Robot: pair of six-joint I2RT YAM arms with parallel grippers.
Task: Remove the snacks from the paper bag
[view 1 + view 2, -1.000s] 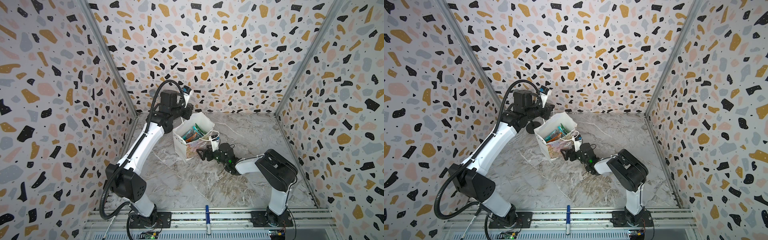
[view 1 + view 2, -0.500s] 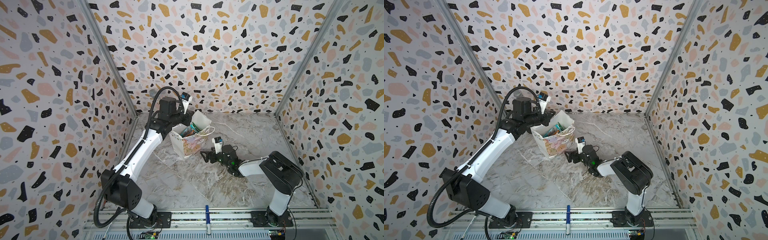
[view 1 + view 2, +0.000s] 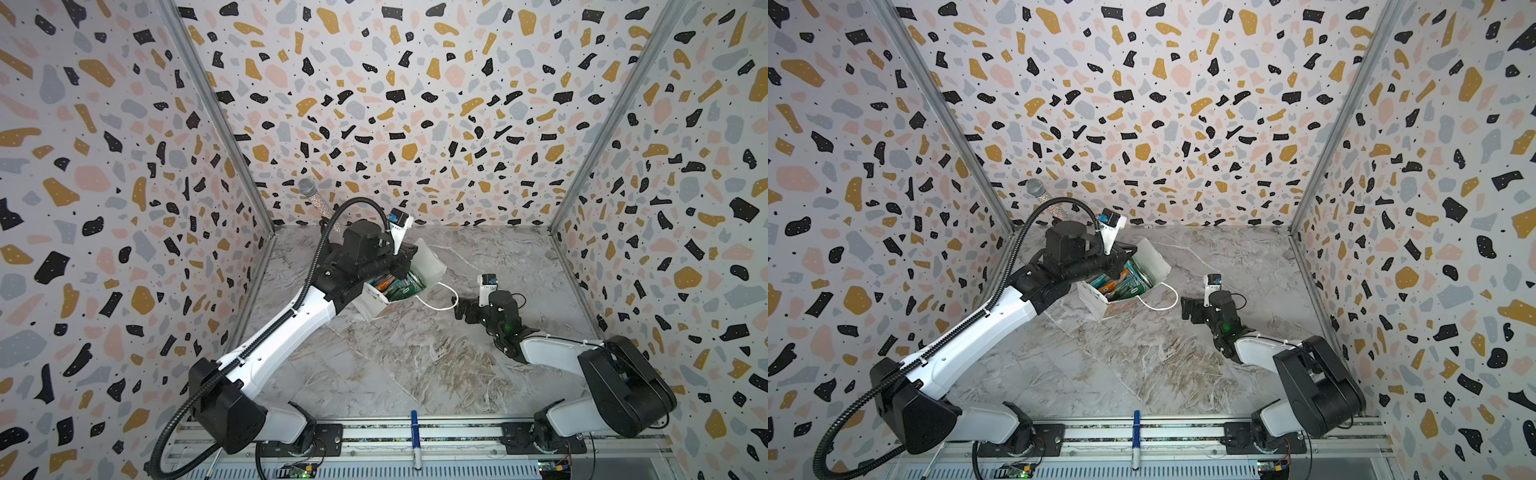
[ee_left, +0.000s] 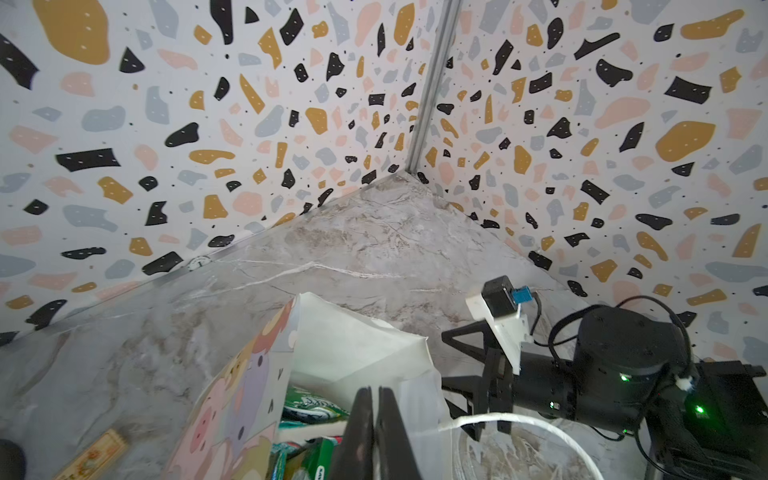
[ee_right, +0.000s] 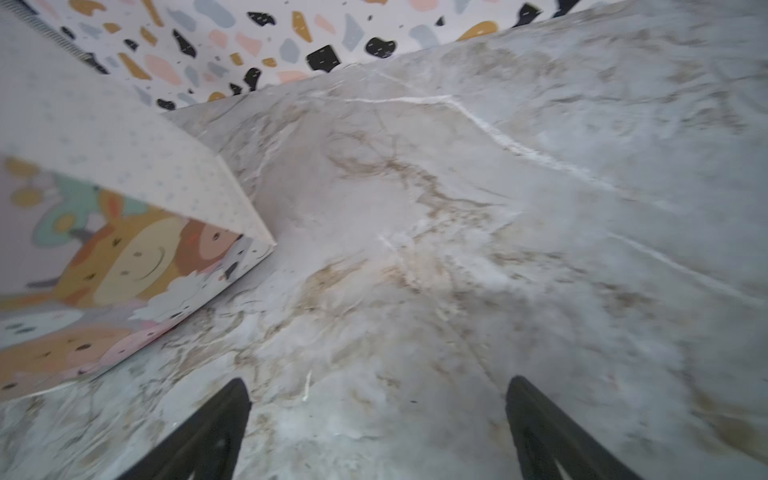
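My left pincer [image 4: 372, 392] is pressed narrow, both fingers together on what looks like the rim of the paper bag [image 3: 372, 301]. I judge that it is holding the bag by that edge, since the bag hangs tilted below it with its mouth open toward my right pincer [image 5: 378, 382]. In the right wrist view, 1 bottom corner of the bag seems to be off the marble table [image 5: 457, 208].

The right pincer is spread wide and holds nothing. It sits low over bare table, with the bag's printed side just ahead of it and the white cord handle [image 3: 436, 305] near its tips, not touching.

The snacks [image 3: 401, 286] lie packed inside the bag, right under the left pincer's tips. I see green, teal and orange wrappers but can't count them. I see 1 packet on the table, so by my reckoning the unpacking has begun and the other packets are left to take out.
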